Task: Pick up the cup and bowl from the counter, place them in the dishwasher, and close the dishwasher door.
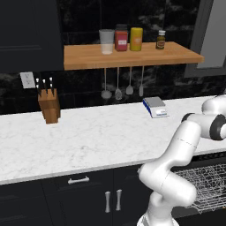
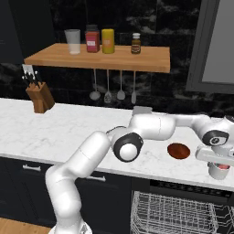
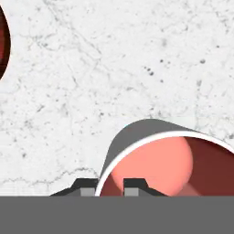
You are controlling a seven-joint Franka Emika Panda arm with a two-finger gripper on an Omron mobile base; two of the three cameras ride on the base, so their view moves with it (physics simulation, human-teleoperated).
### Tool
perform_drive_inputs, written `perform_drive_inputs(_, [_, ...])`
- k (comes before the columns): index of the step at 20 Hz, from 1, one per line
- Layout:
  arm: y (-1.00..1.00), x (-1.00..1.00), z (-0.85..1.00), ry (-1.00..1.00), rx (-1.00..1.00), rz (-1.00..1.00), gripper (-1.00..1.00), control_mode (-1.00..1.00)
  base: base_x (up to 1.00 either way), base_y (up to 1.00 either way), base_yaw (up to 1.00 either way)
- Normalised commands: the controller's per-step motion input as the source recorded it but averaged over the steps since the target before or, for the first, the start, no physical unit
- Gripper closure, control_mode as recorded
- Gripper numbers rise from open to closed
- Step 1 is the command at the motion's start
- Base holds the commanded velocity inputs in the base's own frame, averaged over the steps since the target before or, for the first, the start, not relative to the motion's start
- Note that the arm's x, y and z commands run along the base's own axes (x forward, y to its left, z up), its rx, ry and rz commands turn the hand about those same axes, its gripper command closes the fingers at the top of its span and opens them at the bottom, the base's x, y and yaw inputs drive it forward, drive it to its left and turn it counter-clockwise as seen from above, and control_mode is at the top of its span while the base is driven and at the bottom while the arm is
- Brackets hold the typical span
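Note:
The pinkish-red cup [image 3: 160, 169] stands on the white marble counter [image 3: 114, 68], near its front edge at the far right [image 2: 220, 172]. My gripper [image 3: 111, 185] reaches down onto it from above [image 2: 218, 161]. One fingertip sits outside the cup's wall and the other inside, still open around the rim. The red-brown bowl [image 2: 178, 151] lies on the counter just left of the cup, and its edge shows at the left border of the hand view [image 3: 2, 41]. Below the counter the dishwasher stands open, with its pale wire rack [image 2: 169, 214] pulled into view [image 1: 207, 185].
A wooden shelf [image 2: 98, 57] above the counter holds a grey tumbler [image 2: 72, 41] and several jars, with utensils hanging beneath it. A knife block [image 2: 39, 98] stands far left, and a small scale [image 1: 155, 107] is at the back. My arm stretches across the counter front.

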Motion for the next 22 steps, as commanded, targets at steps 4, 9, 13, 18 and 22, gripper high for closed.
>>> perform_drive_inputs(4, [0.15,-0.95,-0.26,-0.25,0.10,0.01,1.00,-1.00,0.00,0.00,0.00])
perform_drive_inputs(9, [0.39,-0.96,-0.16,-0.22,0.02,0.00,1.00,-1.00,0.00,0.00,0.00])
perform_drive_inputs(13, [0.40,-1.00,0.00,-0.16,0.06,-0.02,1.00,-1.00,0.00,0.00,0.00])
perform_drive_inputs(18, [0.88,-1.00,-0.05,-0.14,0.14,-0.06,1.00,-1.00,0.00,0.00,0.00])
perform_drive_inputs(22, [0.70,-1.00,-0.04,-0.05,0.27,-0.05,1.00,-1.00,0.00,0.00,0.00])
